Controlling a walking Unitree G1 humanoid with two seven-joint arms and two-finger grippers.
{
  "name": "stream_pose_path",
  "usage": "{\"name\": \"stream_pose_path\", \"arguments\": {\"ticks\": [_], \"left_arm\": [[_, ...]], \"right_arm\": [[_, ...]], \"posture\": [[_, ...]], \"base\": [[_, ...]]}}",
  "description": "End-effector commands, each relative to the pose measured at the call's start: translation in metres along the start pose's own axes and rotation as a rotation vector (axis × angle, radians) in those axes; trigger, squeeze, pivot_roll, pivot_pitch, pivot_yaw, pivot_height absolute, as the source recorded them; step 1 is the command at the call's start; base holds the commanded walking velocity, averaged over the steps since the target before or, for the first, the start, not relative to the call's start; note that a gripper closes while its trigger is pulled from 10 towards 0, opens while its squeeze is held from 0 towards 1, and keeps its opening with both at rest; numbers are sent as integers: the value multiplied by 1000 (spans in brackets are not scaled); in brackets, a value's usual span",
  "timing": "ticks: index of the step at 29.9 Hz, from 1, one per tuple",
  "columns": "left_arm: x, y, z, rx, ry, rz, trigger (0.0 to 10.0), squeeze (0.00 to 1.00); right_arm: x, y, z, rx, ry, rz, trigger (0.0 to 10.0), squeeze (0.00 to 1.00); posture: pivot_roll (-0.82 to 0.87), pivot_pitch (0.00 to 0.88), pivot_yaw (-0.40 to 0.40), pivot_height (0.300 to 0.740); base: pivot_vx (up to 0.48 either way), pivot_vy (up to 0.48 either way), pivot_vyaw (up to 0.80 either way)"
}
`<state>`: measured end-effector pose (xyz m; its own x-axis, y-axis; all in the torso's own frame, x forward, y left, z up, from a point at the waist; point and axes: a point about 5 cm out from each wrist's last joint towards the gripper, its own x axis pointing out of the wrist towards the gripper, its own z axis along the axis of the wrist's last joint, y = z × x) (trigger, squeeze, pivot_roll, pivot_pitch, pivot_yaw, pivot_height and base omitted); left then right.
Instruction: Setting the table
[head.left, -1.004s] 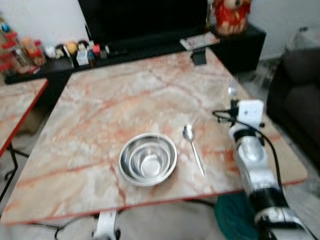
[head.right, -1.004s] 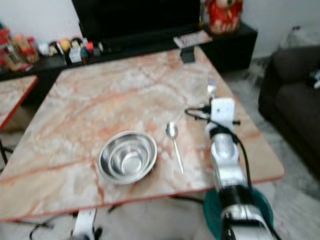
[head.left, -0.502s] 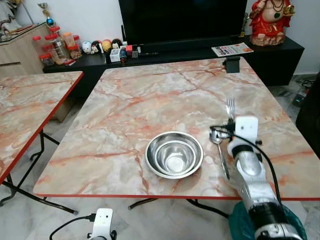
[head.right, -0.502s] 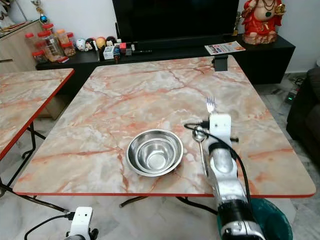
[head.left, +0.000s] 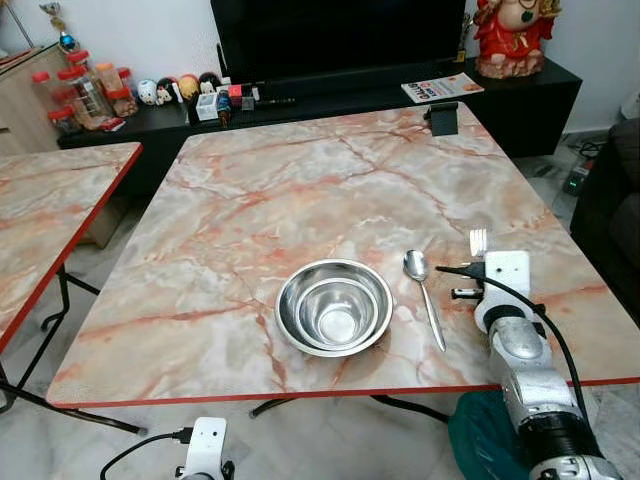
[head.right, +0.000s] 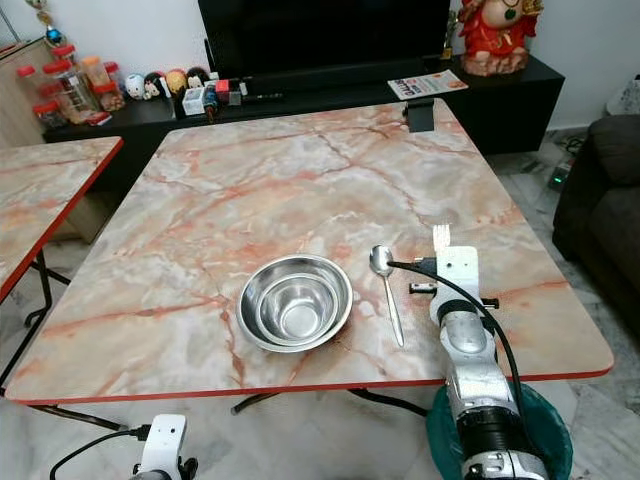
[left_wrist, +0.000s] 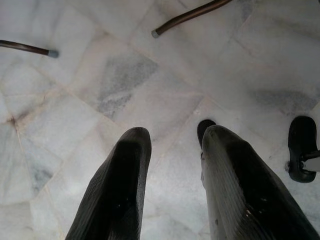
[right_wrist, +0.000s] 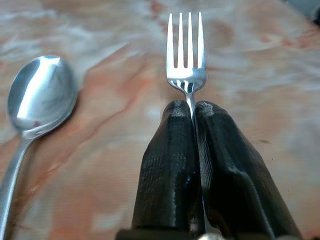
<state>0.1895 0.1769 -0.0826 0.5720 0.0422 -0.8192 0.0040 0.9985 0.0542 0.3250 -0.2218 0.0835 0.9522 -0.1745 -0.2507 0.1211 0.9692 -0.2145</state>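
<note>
Between the right gripper's (right_wrist: 192, 107) pinched-tight jaws sits a steel fork (right_wrist: 186, 52), held at the neck, tines toward twelve o'clock. Spoon (head.left: 422, 297) at nine o'clock, bowl (head.left: 334, 307) beyond. Light, stiff, slippery: grip firm. Left gripper (left_wrist: 172, 137) hangs parted over floor.

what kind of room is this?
Likely a home living room. A big TV stands on a low black cabinet with a red figurine, a dark sofa sits at right, and a marble-look folding table holds a bowl.
</note>
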Motion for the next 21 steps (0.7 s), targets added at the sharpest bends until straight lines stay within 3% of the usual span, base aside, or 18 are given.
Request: {"name": "stream_pose_path", "arguments": {"ticks": [1, 6, 21], "left_arm": [[-1, 6, -4, 3, 12, 13, 10000, 0], [-1, 6, -5, -5, 12, 16, 10000, 0], [-1, 7, -5, 4, 12, 12, 10000, 0]], "right_arm": [[1, 6, 4, 0, 8, 27, 10000, 0], [2, 6, 6, -10, 22, 47, 10000, 0], [-6, -15, 0, -15, 55, -24, 10000, 0]], "posture": [[-105, 22, 118, 740], [-97, 16, 108, 740], [-109, 23, 121, 740]], "base": [[0, 0, 0], [0, 0, 0], [0, 0, 0]]}}
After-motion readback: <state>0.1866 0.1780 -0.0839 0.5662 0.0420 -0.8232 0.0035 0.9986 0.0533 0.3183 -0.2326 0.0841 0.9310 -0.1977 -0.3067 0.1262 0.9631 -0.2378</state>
